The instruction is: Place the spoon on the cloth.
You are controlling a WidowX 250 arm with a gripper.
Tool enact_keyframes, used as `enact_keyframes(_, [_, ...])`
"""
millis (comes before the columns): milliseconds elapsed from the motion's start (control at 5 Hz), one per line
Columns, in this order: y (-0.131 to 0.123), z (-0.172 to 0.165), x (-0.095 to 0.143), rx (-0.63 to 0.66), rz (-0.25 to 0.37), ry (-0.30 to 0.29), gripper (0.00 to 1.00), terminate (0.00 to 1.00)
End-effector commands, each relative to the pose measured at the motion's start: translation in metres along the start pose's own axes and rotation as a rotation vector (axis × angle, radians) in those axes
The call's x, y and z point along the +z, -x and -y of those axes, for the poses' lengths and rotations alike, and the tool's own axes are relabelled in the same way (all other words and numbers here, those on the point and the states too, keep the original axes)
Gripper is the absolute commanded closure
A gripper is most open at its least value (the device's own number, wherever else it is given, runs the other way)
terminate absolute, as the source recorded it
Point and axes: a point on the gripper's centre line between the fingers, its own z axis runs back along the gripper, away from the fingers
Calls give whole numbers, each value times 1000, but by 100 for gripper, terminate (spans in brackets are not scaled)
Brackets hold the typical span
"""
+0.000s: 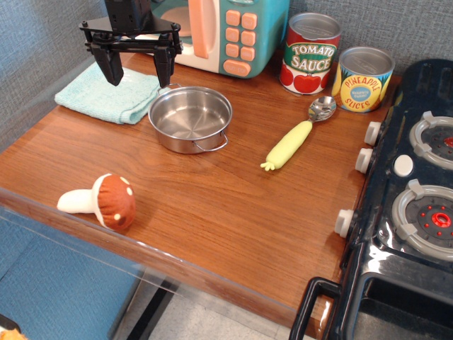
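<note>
The spoon [296, 136] lies flat on the wooden table, right of centre, its silver bowl pointing to the back right near the cans and its pale yellow-green handle pointing to the front left. The teal cloth [106, 94] lies folded at the back left. My gripper [138, 74] hangs above the cloth's right edge, just left of the pot, with its two black fingers spread open and nothing between them. It is far to the left of the spoon.
A steel pot [190, 118] stands between the cloth and the spoon. A toy mushroom [102, 201] lies at the front left. A tomato sauce can [309, 54], a pineapple can [362, 79] and a toy microwave [226, 32] line the back. A toy stove [410, 205] fills the right side.
</note>
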Motion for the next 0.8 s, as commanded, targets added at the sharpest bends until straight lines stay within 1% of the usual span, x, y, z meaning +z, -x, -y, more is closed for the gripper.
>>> enact_keyframes(0, [0,0,0,0,0,0,0,0])
enact_keyframes(200, [2,38,0,-99,14,15,0,0])
enact_keyframes(400, [7,85,6,-206,36,62,0,0])
enact_keyframes(600, [20,134,7,-339,52,79,0,0])
